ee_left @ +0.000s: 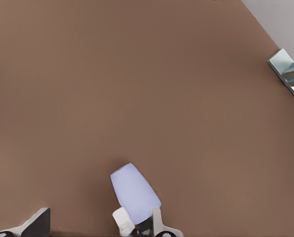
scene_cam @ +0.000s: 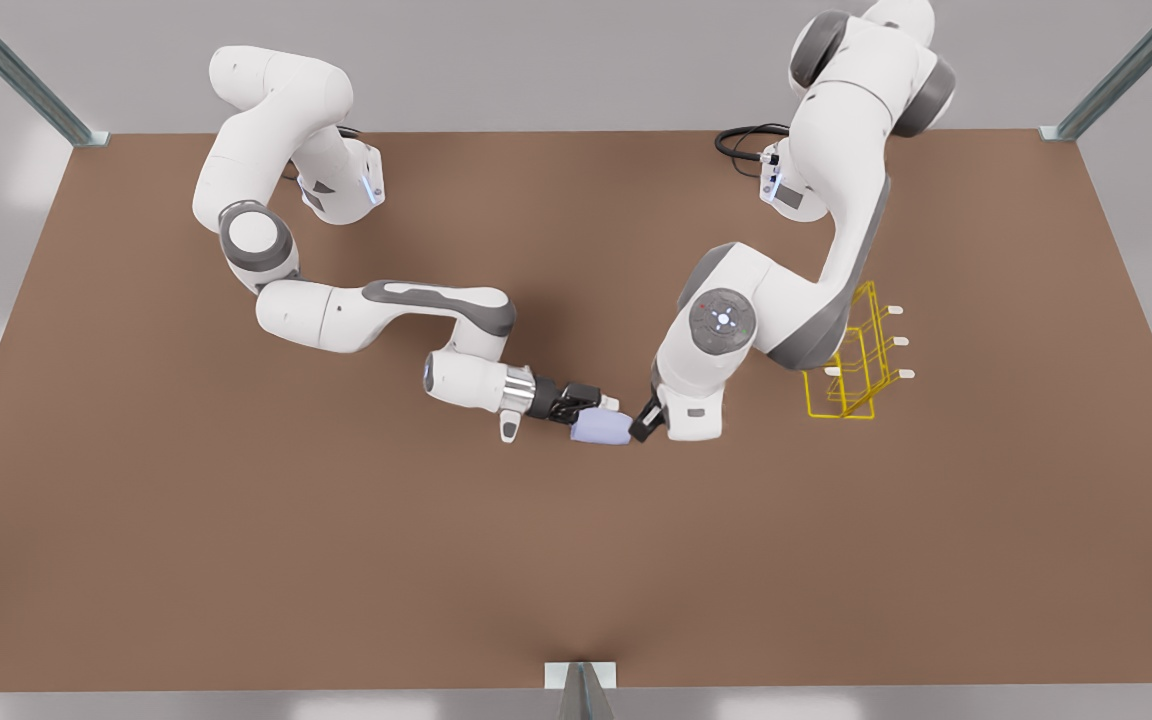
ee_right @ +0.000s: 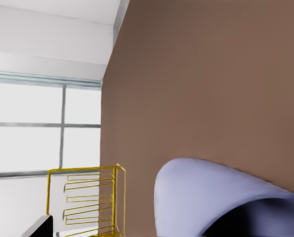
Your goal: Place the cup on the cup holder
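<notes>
Above a brown desk (scene_cam: pixel 236 560) framed by grey metal posts (scene_cam: pixel 31 85), the right tool (scene_cam: pixel 591 405) grips a small lavender-blue tapered cup (scene_cam: pixel 601 430), while the left tool (scene_cam: pixel 644 425), its grip impossible to tell, meets the cup's far end in front of a yellow thin-wire cup holder (scene_cam: pixel 861 365).

Brown table (scene_cam: pixel 236 520); yellow cup holder (scene_cam: pixel 851 385) standing on it, front view's right

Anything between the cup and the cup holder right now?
Only the left arm itself: in the front view its wrist and elbow sit between the cup and the cup holder. The left gripper is at the cup's wide end, the right gripper at its narrow end.
</notes>
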`<move>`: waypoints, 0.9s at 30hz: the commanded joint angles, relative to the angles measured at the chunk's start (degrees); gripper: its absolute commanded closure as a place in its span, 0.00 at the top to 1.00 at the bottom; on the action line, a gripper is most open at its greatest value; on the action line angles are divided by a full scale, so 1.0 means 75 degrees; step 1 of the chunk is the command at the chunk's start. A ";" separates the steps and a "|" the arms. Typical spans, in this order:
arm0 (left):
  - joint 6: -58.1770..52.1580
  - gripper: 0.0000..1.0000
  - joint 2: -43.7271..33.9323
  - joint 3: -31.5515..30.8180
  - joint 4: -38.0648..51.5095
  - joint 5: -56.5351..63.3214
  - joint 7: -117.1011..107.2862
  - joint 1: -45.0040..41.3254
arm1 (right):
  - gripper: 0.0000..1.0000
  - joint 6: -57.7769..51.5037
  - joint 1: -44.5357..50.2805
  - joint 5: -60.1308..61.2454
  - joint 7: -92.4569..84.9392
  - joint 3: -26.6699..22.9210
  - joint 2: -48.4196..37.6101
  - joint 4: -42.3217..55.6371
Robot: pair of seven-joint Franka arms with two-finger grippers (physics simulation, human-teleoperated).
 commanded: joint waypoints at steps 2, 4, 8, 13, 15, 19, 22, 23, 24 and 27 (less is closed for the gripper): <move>0.0179 1.00 -0.0007 0.0004 -0.0084 0.0031 -0.5740 0.0017 | 1.00 -0.0143 -0.0108 -0.0033 0.0200 -0.0026 -0.0033 -0.0056; 0.0167 1.00 0.0040 -0.0008 -0.0084 0.0195 -0.5728 -0.0077 | 1.00 -0.0237 -0.0272 -0.0033 0.0200 -0.0038 -0.0056 -0.0161; -0.0184 1.00 0.0192 -0.0031 0.0127 0.0430 -0.5587 -0.0135 | 1.00 -0.0354 -0.0624 -0.0068 0.0188 -0.0096 -0.0080 -0.0466; 0.0635 1.00 0.0333 -0.0008 0.0409 0.0582 -0.6371 -0.0241 | 1.00 -0.0448 -0.1338 -0.0080 0.0188 -0.0108 -0.0115 -0.1181; 0.1409 1.00 0.0719 0.0015 0.0432 0.0594 -0.6900 -0.0393 | 1.00 -0.0471 -0.1795 -0.0092 0.0177 -0.0155 -0.0255 -0.1685; 0.2452 1.00 0.0942 0.0414 0.0514 0.0559 -0.7392 -0.0850 | 1.00 -0.0682 -0.2990 -0.0092 -0.0022 -0.0331 -0.0607 -0.2892; 0.2347 1.00 0.0977 0.0390 0.0467 0.0559 -0.7029 -0.0885 | 1.00 -0.0869 -0.3764 -0.0092 -0.0011 -0.0378 -0.1063 -0.3595; 0.2335 1.00 0.1059 0.0355 0.0409 0.0547 -0.7017 -0.0979 | 1.00 -0.1010 -0.4068 -0.0092 0.0013 -0.0413 -0.1286 -0.3840; 0.2323 1.00 0.1141 0.0367 0.0374 0.0547 -0.6888 -0.1037 | 1.00 -0.1209 -0.4502 -0.0092 0.0013 -0.0425 -0.1567 -0.4145; 0.2323 1.00 0.1141 0.0367 -0.0013 0.0582 -0.6759 -0.1190 | 1.00 -0.2311 -0.5756 0.0013 0.0141 -0.0413 -0.3617 -0.4825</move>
